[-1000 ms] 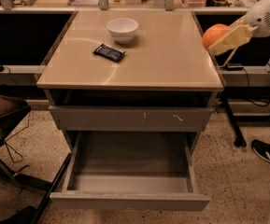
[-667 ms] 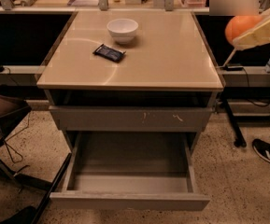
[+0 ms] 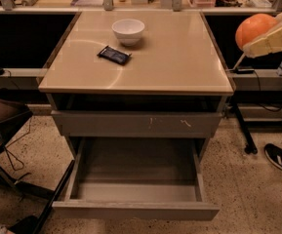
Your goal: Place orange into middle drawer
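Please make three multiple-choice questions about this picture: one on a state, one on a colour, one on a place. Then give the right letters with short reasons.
1. The middle drawer is: A) pulled open; B) shut; C) lying on the floor.
2. The bowl is: A) blue; B) white; C) red.
3. The orange is: A) in the middle drawer; B) in the bowl; C) in the air at the right, between the fingers of the gripper.
Answers: 1 A, its bare tray stands out; 2 B, it looks plain white; 3 C, the fingers clamp it up at the right.
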`<state>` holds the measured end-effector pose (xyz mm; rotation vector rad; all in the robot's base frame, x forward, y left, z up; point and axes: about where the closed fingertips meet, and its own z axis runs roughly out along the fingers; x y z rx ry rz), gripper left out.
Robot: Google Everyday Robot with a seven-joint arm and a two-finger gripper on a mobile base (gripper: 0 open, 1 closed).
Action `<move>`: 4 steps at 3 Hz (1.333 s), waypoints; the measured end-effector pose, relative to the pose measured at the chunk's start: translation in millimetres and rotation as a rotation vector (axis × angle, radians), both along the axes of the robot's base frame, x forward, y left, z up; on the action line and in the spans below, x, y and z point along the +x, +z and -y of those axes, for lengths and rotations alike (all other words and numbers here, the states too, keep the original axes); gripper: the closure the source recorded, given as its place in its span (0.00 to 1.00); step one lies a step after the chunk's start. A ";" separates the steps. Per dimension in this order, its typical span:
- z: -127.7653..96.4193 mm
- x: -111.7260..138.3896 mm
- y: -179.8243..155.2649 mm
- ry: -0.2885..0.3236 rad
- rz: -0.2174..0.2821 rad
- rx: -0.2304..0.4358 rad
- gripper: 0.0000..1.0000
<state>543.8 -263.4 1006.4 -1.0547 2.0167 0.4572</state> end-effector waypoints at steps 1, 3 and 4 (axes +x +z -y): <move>-0.2 -15.1 -1.4 -0.010 0.117 -0.067 1.00; 47.5 -18.6 -173.1 -0.122 0.107 -0.224 1.00; 59.4 12.8 -262.5 -0.172 0.016 -0.269 1.00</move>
